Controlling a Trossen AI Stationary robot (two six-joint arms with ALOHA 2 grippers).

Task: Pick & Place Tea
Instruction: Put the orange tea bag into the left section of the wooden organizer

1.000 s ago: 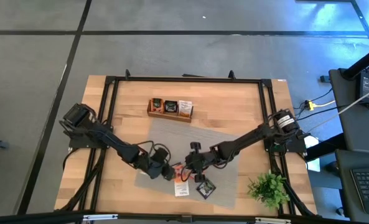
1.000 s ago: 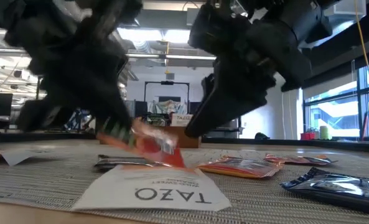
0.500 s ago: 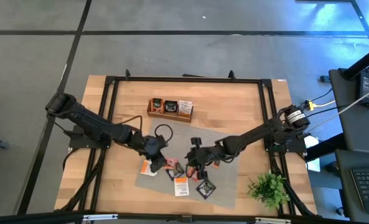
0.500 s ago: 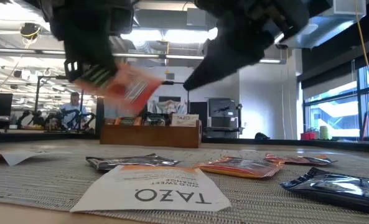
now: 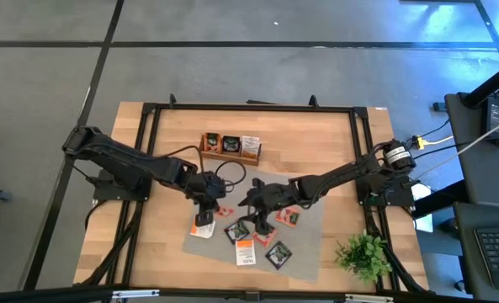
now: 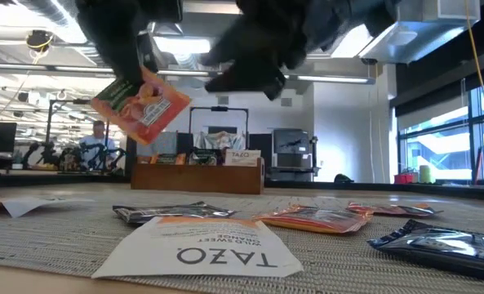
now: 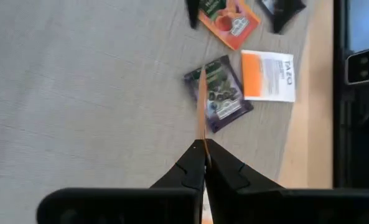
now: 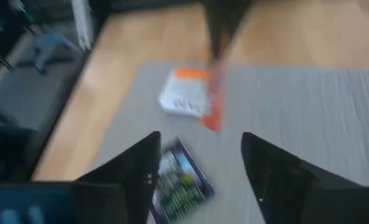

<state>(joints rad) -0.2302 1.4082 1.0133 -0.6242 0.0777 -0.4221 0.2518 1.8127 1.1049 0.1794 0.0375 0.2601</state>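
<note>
My left gripper hovers over the grey mat, shut on an orange tea sachet. In the left wrist view that sachet shows edge-on as a thin orange line. My right gripper is just to its right, above the mat and open, touching nothing. Loose sachets lie flat on the mat: a white one, a dark one, a white-and-orange one, another dark one and an orange one. The wooden tray holds sachets in its three compartments. My left gripper pinches the orange sachet between its two fingers at the upper edge, coming from above and pointing down. The sachet hangs below the fingers, tilted and lifted clear of the mat.
The grey mat covers the table's near middle. A green plant stands at the near right corner. Black frame rails run around the table. Bare wood lies around the tray and the mat.
My left gripper has risen from the mat with the orange sachet and moved toward the far edge, so the sachet now hangs clear above the other sachets. My right gripper has also lifted and shifted slightly toward the far edge.
</note>
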